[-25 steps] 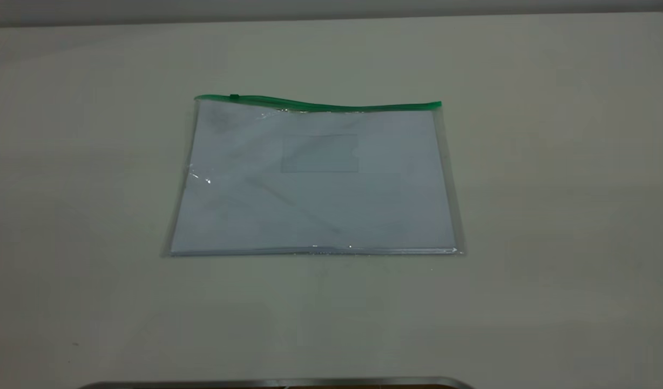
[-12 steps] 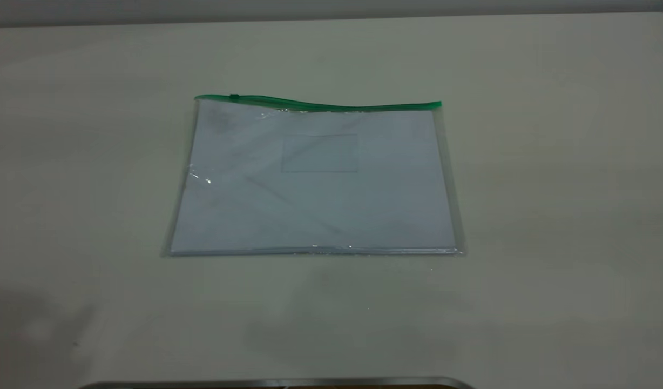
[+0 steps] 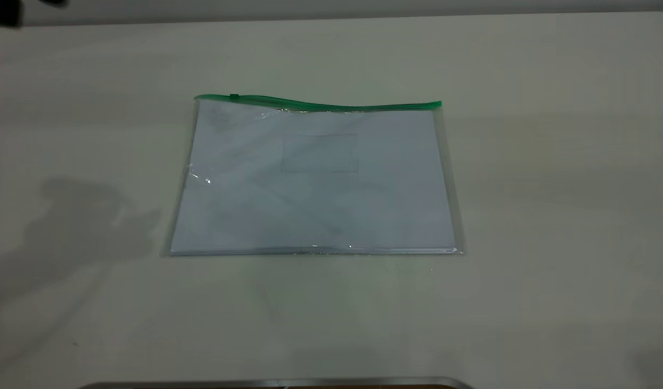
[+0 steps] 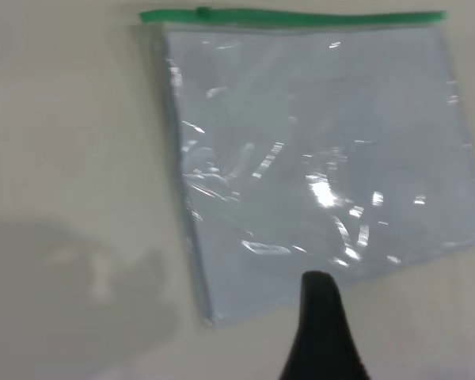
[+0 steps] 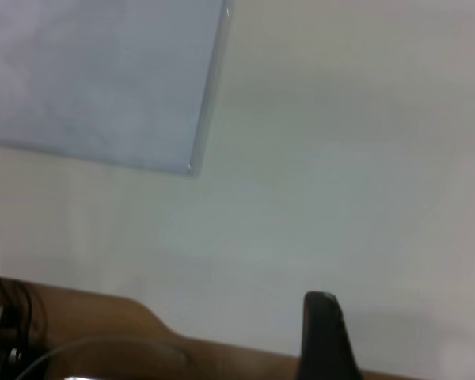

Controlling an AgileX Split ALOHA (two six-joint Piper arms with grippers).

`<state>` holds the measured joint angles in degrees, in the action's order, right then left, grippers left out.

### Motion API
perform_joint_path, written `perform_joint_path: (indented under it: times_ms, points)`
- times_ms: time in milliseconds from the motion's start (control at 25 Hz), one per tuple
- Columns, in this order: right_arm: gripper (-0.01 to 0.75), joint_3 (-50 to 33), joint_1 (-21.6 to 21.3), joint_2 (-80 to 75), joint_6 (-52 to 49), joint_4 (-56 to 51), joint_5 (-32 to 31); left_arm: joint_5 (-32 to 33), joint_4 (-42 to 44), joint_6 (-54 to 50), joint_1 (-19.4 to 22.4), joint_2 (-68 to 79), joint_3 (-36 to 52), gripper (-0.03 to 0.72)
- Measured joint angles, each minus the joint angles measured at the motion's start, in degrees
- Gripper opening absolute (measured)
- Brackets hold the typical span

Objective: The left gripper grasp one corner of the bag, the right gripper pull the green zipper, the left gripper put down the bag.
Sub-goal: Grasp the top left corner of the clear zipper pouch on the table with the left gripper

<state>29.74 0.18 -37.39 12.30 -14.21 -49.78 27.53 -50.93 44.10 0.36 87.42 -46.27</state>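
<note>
The bag (image 3: 315, 183) lies flat in the middle of the table, white sheets inside and a small card pocket (image 3: 319, 153) on top. The green zipper (image 3: 331, 106) runs along its far edge, with the slider tab (image 3: 234, 97) near the left end. The green-edged corner (image 3: 197, 99) lies flat and untouched. A dark bit of the left arm (image 3: 7, 11) shows at the far left corner. The left gripper (image 4: 380, 324) hovers off the bag's near edge, one finger (image 4: 321, 317) showing, nothing held. The right gripper (image 5: 380, 332) is over bare table beyond the bag's plain corner (image 5: 191, 165), empty.
The pale table (image 3: 553, 216) surrounds the bag on all sides. A metal rim (image 3: 277, 382) runs along the near edge. In the right wrist view a brown surface with cables (image 5: 79, 340) lies past the table edge.
A dark part of the left arm has come in at the far left corner, and its shadow has grown across the left of the table. The bag has not moved.
</note>
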Motion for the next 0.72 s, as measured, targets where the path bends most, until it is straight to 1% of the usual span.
perform_joint_path:
  times_ms: [120,240,320,440,520,720]
  points:
    - [0.557,0.0,0.0,-2.6,0.1,0.0,1.0,-0.5,-2.7,4.2,0.0,8.9,-4.2,0.590]
    - [0.557,0.0,0.0,-3.0,0.2,0.0,1.7,0.3,-3.3,5.3,0.5,17.1,-10.8,0.590]
    - [0.557,0.0,0.0,-3.0,0.2,0.0,1.9,3.1,-3.3,5.5,1.8,22.5,-16.6,0.590]
    - [0.557,0.0,0.0,-3.0,0.3,0.0,2.2,9.1,-3.2,5.7,4.4,30.5,-25.0,0.590]
    - [0.557,0.0,0.0,-3.0,0.5,0.0,2.4,12.3,-3.1,7.0,5.3,35.2,-29.6,0.590]
    - [0.557,0.0,0.0,-3.0,0.9,0.2,3.1,14.9,-3.1,10.9,5.2,43.5,-37.3,0.590]
